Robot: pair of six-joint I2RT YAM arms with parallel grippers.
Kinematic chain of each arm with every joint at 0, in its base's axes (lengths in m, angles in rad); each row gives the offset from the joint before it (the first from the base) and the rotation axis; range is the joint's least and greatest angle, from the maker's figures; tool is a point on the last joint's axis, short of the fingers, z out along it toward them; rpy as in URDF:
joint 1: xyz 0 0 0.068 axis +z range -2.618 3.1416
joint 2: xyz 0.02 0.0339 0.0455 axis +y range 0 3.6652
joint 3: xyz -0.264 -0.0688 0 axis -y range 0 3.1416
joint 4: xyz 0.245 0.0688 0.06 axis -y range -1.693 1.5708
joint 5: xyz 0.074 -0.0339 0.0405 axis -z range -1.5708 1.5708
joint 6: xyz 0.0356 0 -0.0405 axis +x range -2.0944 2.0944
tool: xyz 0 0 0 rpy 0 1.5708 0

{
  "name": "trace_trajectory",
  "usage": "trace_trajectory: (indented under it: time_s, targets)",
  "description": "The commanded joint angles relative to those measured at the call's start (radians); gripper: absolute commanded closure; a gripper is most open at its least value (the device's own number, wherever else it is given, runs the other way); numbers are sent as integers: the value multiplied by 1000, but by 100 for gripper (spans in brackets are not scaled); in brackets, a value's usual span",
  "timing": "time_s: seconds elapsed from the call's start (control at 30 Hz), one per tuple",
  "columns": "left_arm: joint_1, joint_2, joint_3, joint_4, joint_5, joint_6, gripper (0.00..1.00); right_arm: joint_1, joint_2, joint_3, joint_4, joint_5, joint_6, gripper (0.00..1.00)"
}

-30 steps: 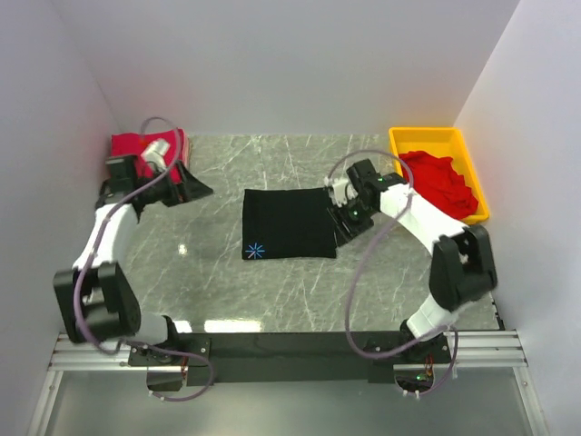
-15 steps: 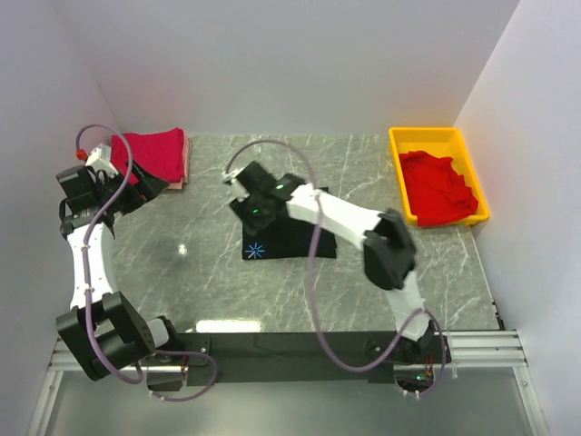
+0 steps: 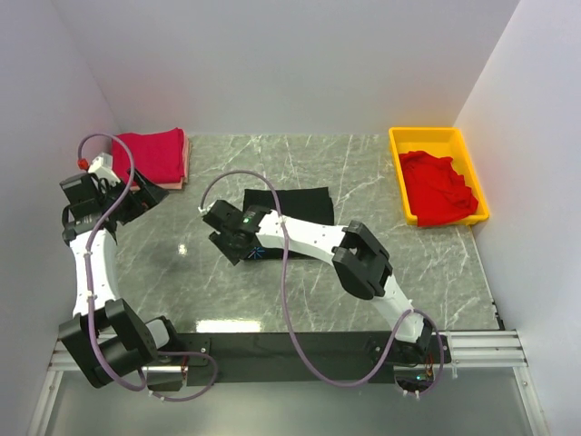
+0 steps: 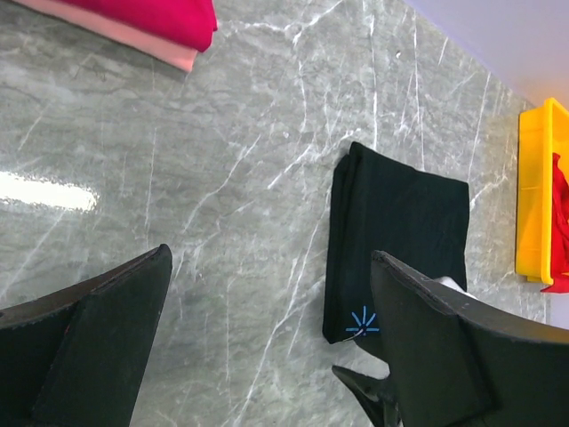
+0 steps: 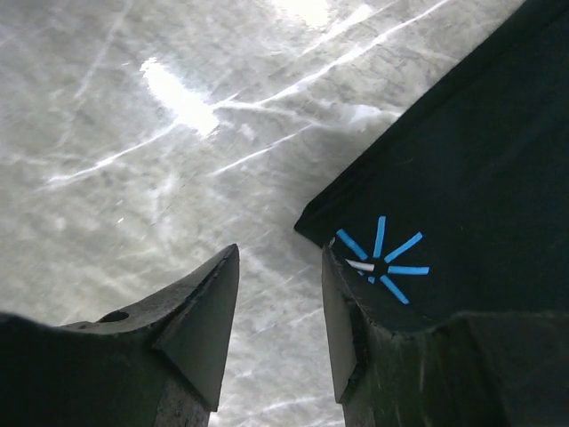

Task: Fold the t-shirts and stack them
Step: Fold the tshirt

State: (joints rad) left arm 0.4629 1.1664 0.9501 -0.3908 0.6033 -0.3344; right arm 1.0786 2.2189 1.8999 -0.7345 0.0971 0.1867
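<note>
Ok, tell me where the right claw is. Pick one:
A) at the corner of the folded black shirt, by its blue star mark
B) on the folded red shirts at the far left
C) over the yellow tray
A: the wrist view shows the right claw at the corner of the black t-shirt, right beside the blue star mark.

Lab test cell, plain white walls (image 3: 290,64), marble-look tabletop (image 3: 436,272), aluminium rail (image 3: 490,350)

Around me: grey white-veined marble tabletop (image 3: 363,173), glossy, with glare patches toward my left; yellow plastic tray (image 3: 427,138) at its far right corner, beside the white walls (image 3: 290,64); black mounting rail (image 3: 290,345) along the near edge.
</note>
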Motion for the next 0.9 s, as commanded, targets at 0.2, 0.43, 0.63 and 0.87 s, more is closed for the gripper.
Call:
trace_trajectory:
  time_s: [0.2, 0.43, 0.63, 0.87]
  targets:
    - [0, -42, -43, 24, -16, -1, 1, -3, 87, -5, 20, 88, 43, 57]
    - [0, -27, -93, 73, 29, -67, 1, -17, 84, -100, 41, 35, 69, 70]
    - [0, 13, -154, 153, 96, -143, 0, -78, 56, -105, 15, -42, 46, 100]
    - [-33, 81, -344, 363, 228, -336, 1, -167, -171, -220, 142, -275, 28, 100]
